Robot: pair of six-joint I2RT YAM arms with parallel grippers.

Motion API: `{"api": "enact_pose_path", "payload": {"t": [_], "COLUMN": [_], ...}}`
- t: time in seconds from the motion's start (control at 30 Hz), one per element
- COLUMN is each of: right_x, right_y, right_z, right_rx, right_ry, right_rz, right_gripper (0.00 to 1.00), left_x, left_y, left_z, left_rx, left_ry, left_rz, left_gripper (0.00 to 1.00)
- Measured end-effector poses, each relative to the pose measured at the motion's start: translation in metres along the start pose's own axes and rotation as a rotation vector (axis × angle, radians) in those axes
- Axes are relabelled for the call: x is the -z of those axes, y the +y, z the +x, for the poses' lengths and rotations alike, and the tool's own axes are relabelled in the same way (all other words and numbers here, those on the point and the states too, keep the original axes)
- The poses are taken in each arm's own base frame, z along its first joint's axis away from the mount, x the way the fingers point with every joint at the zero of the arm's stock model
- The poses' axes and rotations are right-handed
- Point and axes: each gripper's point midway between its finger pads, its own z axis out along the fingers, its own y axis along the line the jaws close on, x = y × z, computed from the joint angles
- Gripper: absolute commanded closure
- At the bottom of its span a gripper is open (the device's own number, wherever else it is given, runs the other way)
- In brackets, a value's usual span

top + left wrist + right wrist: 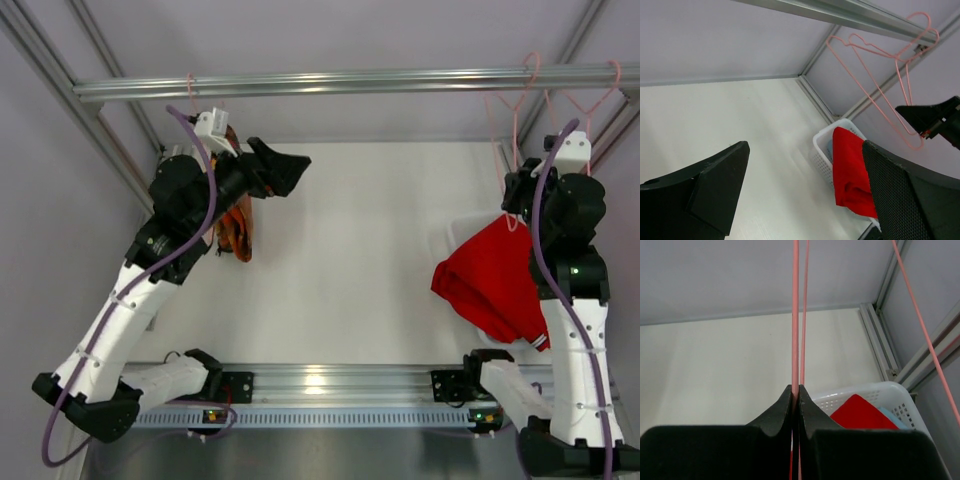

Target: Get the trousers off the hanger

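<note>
Working through the unloading, and judging two of three garments done: finding the red trousers (490, 280) draped over the white basket (821, 159) and spilling past its rim, with the light blue trousers (891, 416) tucked inside the basket beside them. Clamping the right claw (796, 396) directly above the basket on the thin wire of a pink hanger (795, 315), fingers pressed together with only wire between them. Seeing no cloth on that hanger from the left wrist, though not telling for certain from overhead whether the red fabric is quite free of it. Spotting the orange patterned trousers (236, 232) well apart from the basket, across the table (350, 250) on the left arm's side, dangling below the rail (330, 82) from a second hanger (190, 90) and partly hidden by the arm. Holding the left claw (805, 150) spread wide, gripping nothing, aiming toward the basket rather than at the orange cloth, leaving that cloth just beside and under the wrist, behind the fingertips and outside the wrist camera's sight. Probably needing next to turn the left claw back away from the basket, close on a fold of the orange cloth, and draw it down and off without dragging the hanger along the rail.
</note>
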Motion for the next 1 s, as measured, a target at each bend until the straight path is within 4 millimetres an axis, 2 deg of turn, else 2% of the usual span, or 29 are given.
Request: {"api": "enact_pose_path", "payload": {"t": [0.13, 0.2, 0.3, 0.4, 0.43, 0.5, 0.57, 0.6, 0.7, 0.8, 1.0], "right_x": [-0.011, -0.013, -0.014, -0.012, -0.011, -0.008, -0.004, -0.002, 0.007, 0.02, 0.045], "right_y": [-0.015, -0.019, -0.021, -0.022, -0.02, -0.016, -0.011, -0.008, -0.001, 0.008, 0.028], "right_z": [0.013, 0.017, 0.018, 0.017, 0.017, 0.016, 0.015, 0.013, -0.002, -0.025, -0.068], "right_rx": [0.001, 0.004, 0.007, 0.013, 0.015, 0.016, 0.018, 0.016, 0.025, 0.031, 0.052], "right_ry": [0.036, 0.051, 0.056, 0.052, 0.053, 0.053, 0.053, 0.054, 0.038, 0.002, -0.083], "right_rz": [0.039, 0.045, 0.034, 0.022, 0.013, -0.011, -0.041, -0.053, -0.089, -0.128, -0.219], "right_gripper": [1.0, 0.99, 0.92, 0.7, 0.52, 0.36, 0.11, 0.01, 0.0, 0.0, 0.01], "left_x": [0.009, 0.017, 0.029, 0.043, 0.048, 0.055, 0.063, 0.067, 0.077, 0.087, 0.099], "left_y": [0.023, 0.025, 0.022, 0.021, 0.023, 0.025, 0.026, 0.026, 0.031, 0.04, 0.062], "left_z": [-0.009, -0.011, -0.016, -0.026, -0.031, -0.042, -0.052, -0.055, -0.062, -0.072, -0.065], "left_rx": [0.041, 0.047, 0.042, 0.018, 0.006, -0.022, -0.052, -0.063, -0.094, -0.105, -0.115], "left_ry": [-0.015, -0.02, -0.034, -0.063, -0.073, -0.095, -0.12, -0.127, -0.136, -0.161, -0.136], "left_rz": [-0.072, -0.084, -0.089, -0.104, -0.115, -0.132, -0.146, -0.153, -0.191, -0.243, -0.347], "left_gripper": [0.01, 0.01, 0.01, 0.01, 0.01, 0.01, 0.01, 0.01, 0.02, 0.02, 0.02]}}
